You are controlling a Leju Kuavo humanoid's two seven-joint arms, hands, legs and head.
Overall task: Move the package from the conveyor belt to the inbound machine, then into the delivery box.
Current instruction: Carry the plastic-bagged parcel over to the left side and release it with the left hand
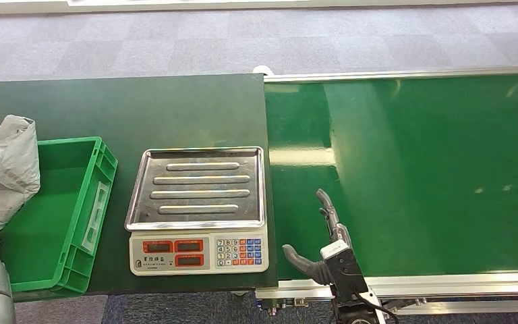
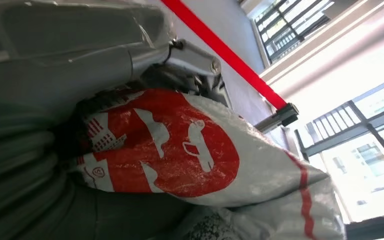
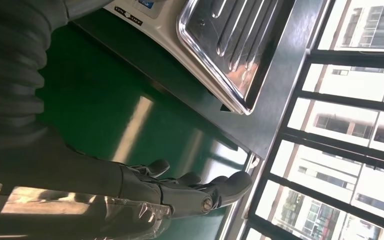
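The package (image 1: 7, 169), a crumpled grey plastic mailer, hangs at the far left above the back left corner of the green delivery box (image 1: 104, 169). My left hand (image 2: 25, 165) grips it; up close the package (image 2: 180, 150) shows a red print on white. In the head view the bag hides the hand, and the silver forearm rises beneath it. The inbound machine, a scale with a bare steel tray (image 1: 199, 185), stands between box and belt. My right hand (image 1: 324, 243) hovers open over the near edge of the conveyor belt (image 1: 432, 175), fingers (image 3: 180, 190) spread and holding nothing.
The scale's keypad and red displays (image 1: 199, 251) face me. The scale tray (image 3: 230, 45) lies to the left of my right hand. A dark green table (image 1: 141, 108) carries box and scale. The belt's metal rail (image 1: 445, 283) runs along the front. Grey carpet (image 1: 243, 34) lies behind.
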